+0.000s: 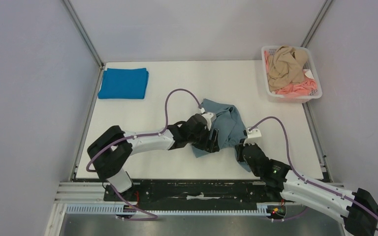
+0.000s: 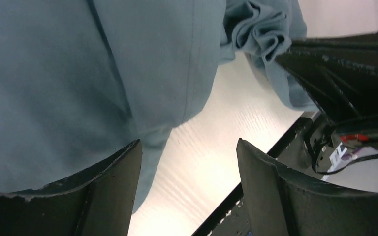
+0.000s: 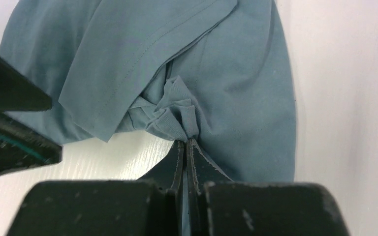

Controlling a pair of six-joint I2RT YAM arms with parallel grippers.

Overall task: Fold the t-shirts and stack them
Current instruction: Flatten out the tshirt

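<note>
Right gripper [image 3: 186,142] tight on grey-blue t-shirt [image 3: 241,83]

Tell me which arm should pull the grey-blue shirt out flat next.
The right arm. Its jaws are already shut on a bunched fold of the grey-blue shirt, so it could probably pull straight away. The left arm has its jaws open at the shirt's edge, gripping nothing, and would need to grasp first.

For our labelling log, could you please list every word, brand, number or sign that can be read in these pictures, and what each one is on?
None can be read.
The grey-blue t-shirt shows no print or label in any view.
A small white patch in the basket, perhaps a tag, is too small to read.
</note>
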